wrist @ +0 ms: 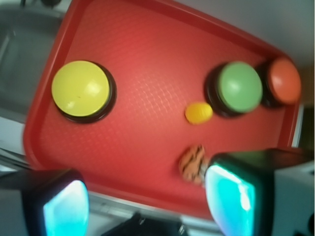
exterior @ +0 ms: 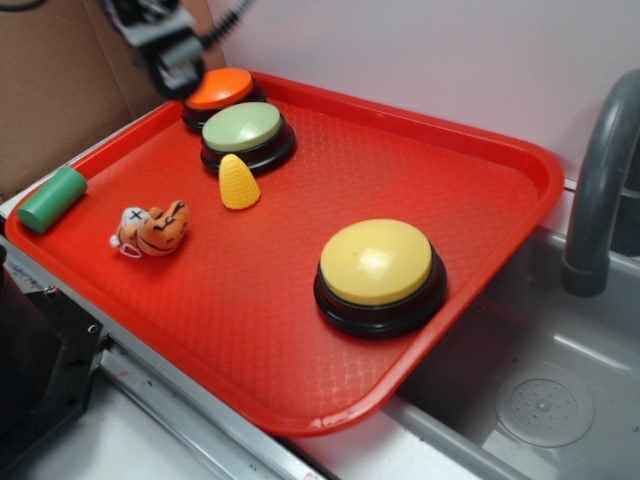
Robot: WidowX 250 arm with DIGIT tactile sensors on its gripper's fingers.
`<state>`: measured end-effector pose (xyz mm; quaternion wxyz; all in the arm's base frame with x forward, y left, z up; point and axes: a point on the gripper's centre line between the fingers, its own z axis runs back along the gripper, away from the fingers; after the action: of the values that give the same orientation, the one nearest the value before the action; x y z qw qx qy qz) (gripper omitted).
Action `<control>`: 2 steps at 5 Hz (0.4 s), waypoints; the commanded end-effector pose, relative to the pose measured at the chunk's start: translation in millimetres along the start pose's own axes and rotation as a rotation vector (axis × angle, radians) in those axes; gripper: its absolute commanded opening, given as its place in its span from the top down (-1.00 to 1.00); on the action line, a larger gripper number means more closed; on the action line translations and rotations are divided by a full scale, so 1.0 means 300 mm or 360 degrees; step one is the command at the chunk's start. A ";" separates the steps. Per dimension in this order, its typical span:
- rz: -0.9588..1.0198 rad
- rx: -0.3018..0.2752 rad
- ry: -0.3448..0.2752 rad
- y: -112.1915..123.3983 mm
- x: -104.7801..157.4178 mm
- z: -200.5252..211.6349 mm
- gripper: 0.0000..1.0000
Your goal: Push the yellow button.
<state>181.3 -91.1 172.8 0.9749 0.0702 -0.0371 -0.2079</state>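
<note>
Buttons sit on a red tray in the exterior view. We see the yellow button near the right side, all alone. A green button and an orange button sit at the far left. A corn toy stands just beside the green one. A little tiger lies left of the corn, and a green block rests on the left rim. The gripper hangs by the orange button; we cannot tell its grip here.

From the wrist, the gripper is spread wide and holds nothing. The yellow button is at the upper left, well apart from the fingers.
</note>
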 end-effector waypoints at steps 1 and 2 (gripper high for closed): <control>-0.0155 -0.0119 -0.0179 -0.121 0.119 -0.144 -1.00; -0.0156 -0.0178 -0.0113 -0.136 0.185 -0.232 -1.00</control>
<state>215.4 -133.7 84.9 0.9649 0.0190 -0.0279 -0.2603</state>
